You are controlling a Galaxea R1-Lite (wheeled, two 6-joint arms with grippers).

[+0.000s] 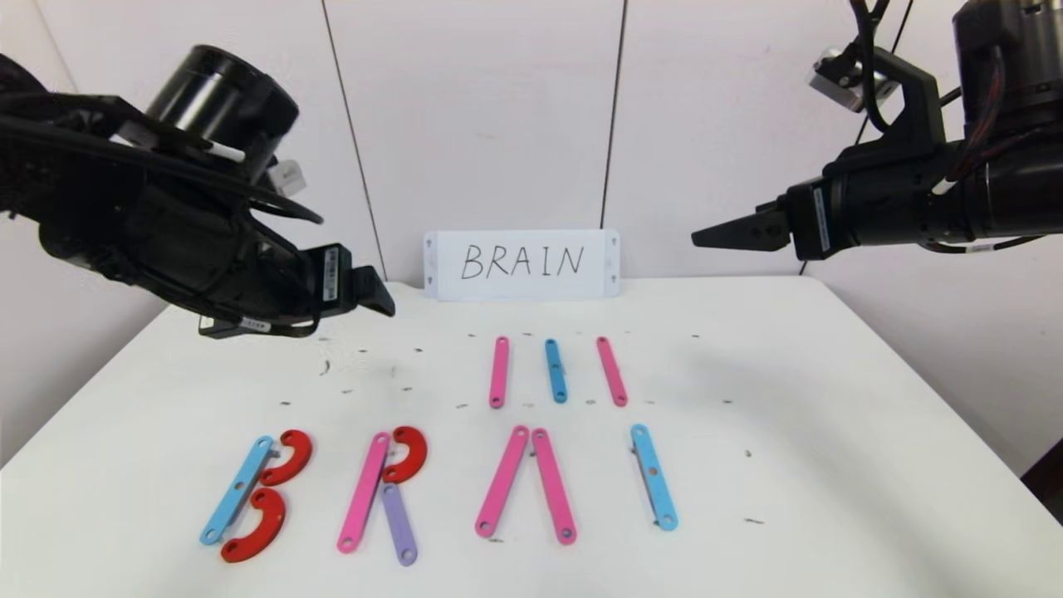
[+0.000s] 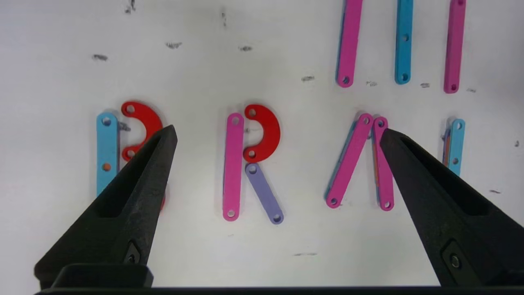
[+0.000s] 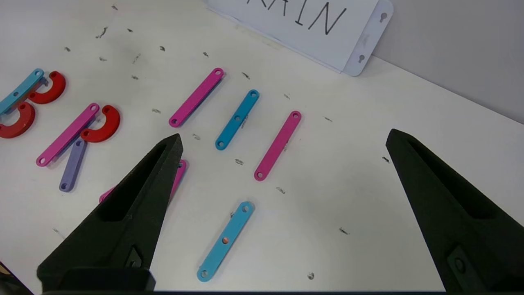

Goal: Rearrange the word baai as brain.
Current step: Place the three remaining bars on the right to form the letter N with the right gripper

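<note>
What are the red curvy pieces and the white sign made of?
The red curves look like flat, matte plastic: even solid colour, smooth cut edges and neat round holes at the ends. The white sign looks like a stiff, smooth board, maybe plastic, with hanging slots at its corners and BRAIN written in black marker.

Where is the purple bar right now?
In the head view the purple bar lies in the front row, left of centre, slanting down from the red curve beside the long pink bar, forming the R's leg.
</note>
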